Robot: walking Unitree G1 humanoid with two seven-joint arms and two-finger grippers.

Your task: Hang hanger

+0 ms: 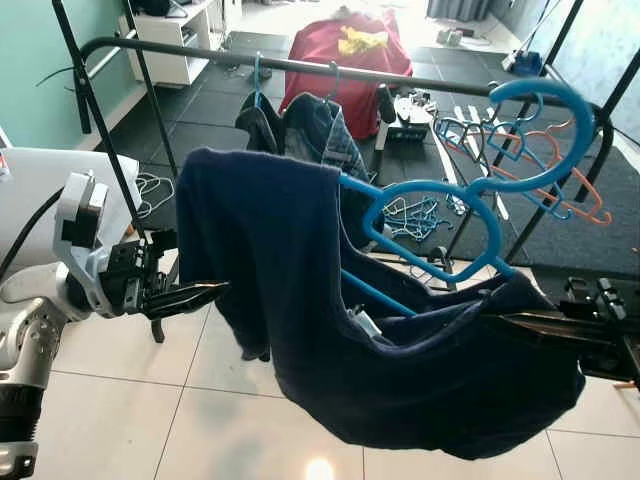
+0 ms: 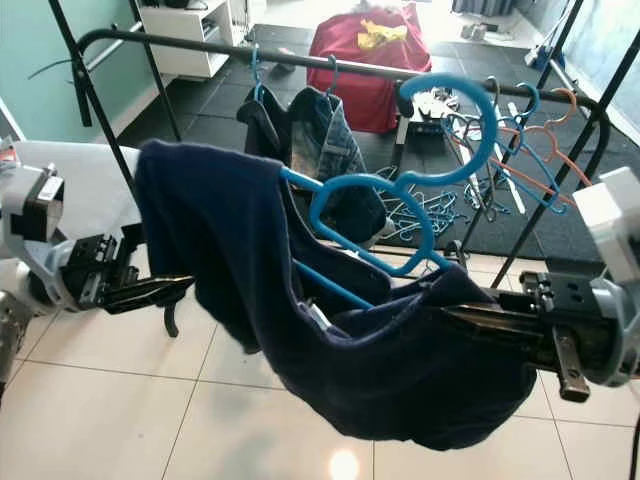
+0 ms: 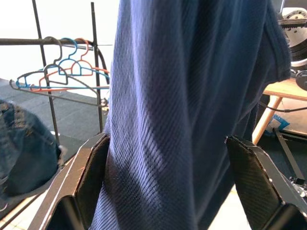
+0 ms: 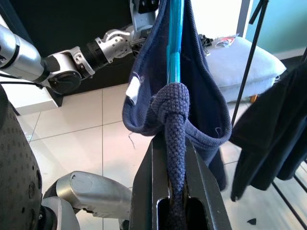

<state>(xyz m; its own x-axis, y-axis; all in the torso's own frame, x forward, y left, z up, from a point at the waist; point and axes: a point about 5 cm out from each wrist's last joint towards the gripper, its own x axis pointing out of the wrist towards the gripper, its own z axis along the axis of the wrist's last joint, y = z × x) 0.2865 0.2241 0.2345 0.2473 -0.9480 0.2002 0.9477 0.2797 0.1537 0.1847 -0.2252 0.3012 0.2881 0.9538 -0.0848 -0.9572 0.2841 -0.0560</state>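
Note:
A blue plastic hanger (image 1: 430, 186) carries a navy garment (image 1: 270, 260) that sags beneath it. Its big hook (image 1: 545, 88) is up by the right end of the black clothes rail (image 1: 200, 52); I cannot tell whether it rests on the rail. My right gripper (image 1: 505, 321) is shut on the bunched navy cloth and the hanger's low end (image 4: 175, 43). My left gripper (image 1: 205, 292) is at the garment's left edge, open, with the navy cloth (image 3: 177, 120) hanging between its fingers (image 3: 91, 177).
A denim jacket (image 1: 320, 130) and a dark garment (image 1: 258, 120) hang on the rail's middle. Empty orange and blue hangers (image 1: 520, 150) hang at its right end. Loose hangers (image 1: 410, 215) lie on the dark mat behind. A red bag (image 1: 350, 50) and white cabinet (image 1: 175, 40) stand further back.

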